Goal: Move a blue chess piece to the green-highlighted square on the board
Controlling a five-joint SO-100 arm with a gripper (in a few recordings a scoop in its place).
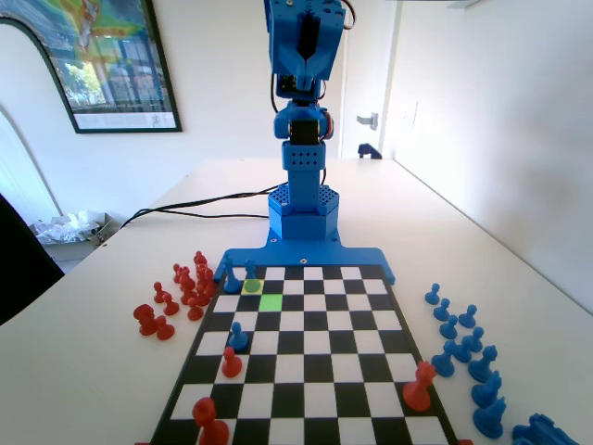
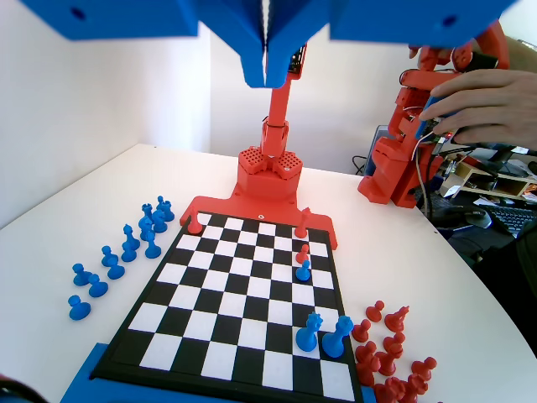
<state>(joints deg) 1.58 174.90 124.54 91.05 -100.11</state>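
Though untouched, blue chess piece point(image 1: 251, 271) upright

Red pieces point(image 1: 185, 287) cluster left of the chequers, spare blue pawns point(image 1: 459, 338) right.

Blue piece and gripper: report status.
Gripper shut, empty, raised high above the board. Blue chess piece on yellow square, diagonal to green-highlighted square. Green square bare, path open.

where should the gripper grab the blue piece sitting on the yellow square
Best at the thin stem just under its narrow top, coming straight down: the blue chess piece stands upright and another blue piece stands close beside it.
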